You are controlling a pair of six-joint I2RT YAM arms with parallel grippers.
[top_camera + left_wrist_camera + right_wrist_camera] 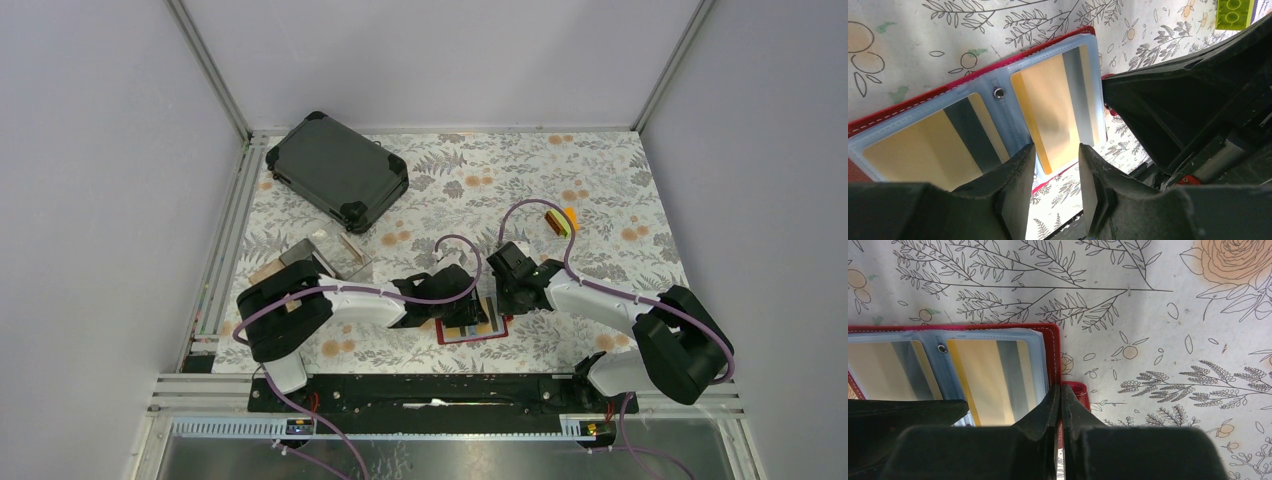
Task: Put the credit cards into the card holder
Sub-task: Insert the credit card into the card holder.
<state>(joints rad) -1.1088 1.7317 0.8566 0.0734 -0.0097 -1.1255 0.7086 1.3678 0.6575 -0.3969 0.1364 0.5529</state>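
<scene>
The card holder [1052, 355] lies open and flat on the worktop [1148, 300], clear sleeves facing up, with both arms bent in over it. The right tool [1061, 390] is down at the holder's right edge, just beside the snap tab [1080, 390], fingers pressed together. My read is that it pins the cover so the holder cannot slide or fold shut. Whether a sliver of red is caught between the fingers, I cannot tell.

At the holder's near side sits the left tool [1055, 150], partly spread, straddling the near end of the right-hand sleeve. It looks placed to seat the card there more deeply, though contact is not clear.

Now the count. Two credit cards [1053, 100] are in view, both gold with a dark stripe, one per sleeve, on either side of the holder's centre rivet [999, 92]. There is one holder and two tools on it. To the holder's left stands one clear box [335, 258], and beyond that one dark case [340, 170]. Off the holder's far right lies a small cluster of blocks [560, 220], too small to count, and the left wrist view catches one green block among them.
</scene>
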